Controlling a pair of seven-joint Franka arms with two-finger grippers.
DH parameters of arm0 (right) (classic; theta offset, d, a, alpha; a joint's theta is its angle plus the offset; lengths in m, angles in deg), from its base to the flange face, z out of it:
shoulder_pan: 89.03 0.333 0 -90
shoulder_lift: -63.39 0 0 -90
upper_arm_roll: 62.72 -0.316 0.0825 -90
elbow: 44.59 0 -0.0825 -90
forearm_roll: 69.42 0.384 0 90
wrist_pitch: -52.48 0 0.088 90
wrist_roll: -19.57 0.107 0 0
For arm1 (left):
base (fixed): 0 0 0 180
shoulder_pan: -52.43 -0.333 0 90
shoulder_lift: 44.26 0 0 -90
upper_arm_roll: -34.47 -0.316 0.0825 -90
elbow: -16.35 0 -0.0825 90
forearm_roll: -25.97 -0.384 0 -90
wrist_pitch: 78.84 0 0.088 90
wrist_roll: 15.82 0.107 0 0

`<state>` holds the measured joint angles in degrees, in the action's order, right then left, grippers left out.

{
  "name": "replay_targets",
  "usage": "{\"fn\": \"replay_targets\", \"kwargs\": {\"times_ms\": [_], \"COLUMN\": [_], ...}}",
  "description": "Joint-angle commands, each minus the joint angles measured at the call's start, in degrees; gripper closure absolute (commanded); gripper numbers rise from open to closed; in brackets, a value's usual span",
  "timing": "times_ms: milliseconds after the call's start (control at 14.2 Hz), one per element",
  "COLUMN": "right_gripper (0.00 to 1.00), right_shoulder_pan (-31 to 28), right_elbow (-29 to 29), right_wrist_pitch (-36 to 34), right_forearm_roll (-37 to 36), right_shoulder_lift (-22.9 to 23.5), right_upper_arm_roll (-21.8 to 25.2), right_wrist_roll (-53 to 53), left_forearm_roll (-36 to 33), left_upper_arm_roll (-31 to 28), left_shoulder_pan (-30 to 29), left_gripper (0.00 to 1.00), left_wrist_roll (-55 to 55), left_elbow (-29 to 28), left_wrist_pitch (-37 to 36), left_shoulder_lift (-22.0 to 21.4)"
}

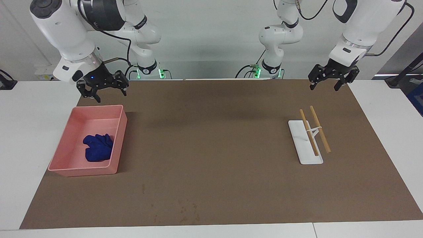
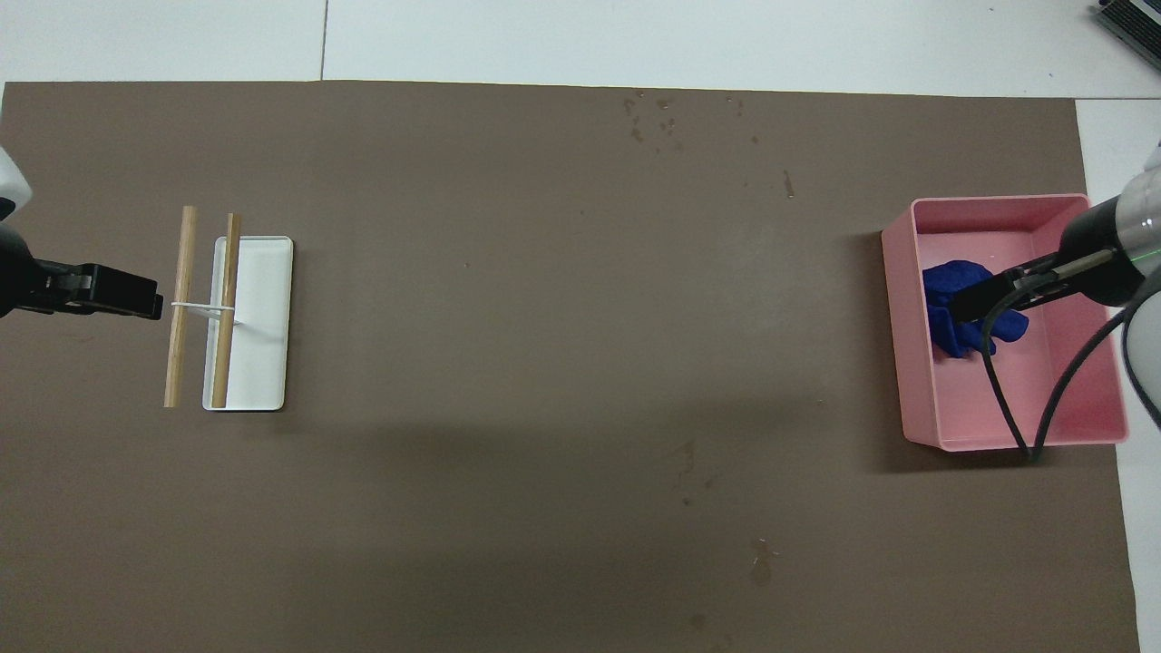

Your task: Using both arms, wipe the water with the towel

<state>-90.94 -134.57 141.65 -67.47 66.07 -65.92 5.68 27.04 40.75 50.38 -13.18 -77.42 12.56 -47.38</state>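
The deep-blue towel [image 1: 98,147] lies bunched in a pink bin [image 1: 64,167] at the right arm's end of the mat; it also shows in the overhead view [image 2: 948,283]. A faint narrow dark streak of water [image 1: 143,188] lies on the brown mat, farther from the robots than the bin, and shows from above too [image 2: 788,184]. My right gripper [image 1: 102,86] hangs open and empty in the air over the bin, well above the towel; in the overhead view [image 2: 966,304] it covers part of the towel. My left gripper [image 1: 330,79] hangs open and empty over the mat at the left arm's end.
A white tray [image 1: 302,155] with two wooden sticks [image 1: 319,129] lies at the left arm's end of the mat, also seen from above [image 2: 268,272]. Small scattered dark specks [image 1: 188,211] mark the mat near its edge farthest from the robots.
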Motion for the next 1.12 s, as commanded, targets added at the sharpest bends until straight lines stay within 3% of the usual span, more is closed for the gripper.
{"fn": "replay_targets", "kwargs": {"times_ms": [0,1054], "right_gripper": [0.00,0.00], "right_shoulder_pan": [-0.6,-0.7], "right_elbow": [-0.7,-0.8], "right_wrist_pitch": [0.3,2.9], "right_forearm_roll": [-2.4,-5.2], "right_shoulder_lift": [-0.8,-0.7], "right_upper_arm_roll": [-0.5,-0.6], "right_wrist_roll": [1.1,1.0], "left_forearm_roll": [-0.3,-0.3], "left_upper_arm_roll": [0.1,0.1], "left_shoulder_pan": [-0.2,-0.2], "left_gripper": [0.00,0.00], "left_wrist_roll": [0.1,0.1], "left_elbow": [-0.4,-0.4], "left_wrist_pitch": [0.0,0.0], "left_shoulder_lift": [-0.7,-0.7]}}
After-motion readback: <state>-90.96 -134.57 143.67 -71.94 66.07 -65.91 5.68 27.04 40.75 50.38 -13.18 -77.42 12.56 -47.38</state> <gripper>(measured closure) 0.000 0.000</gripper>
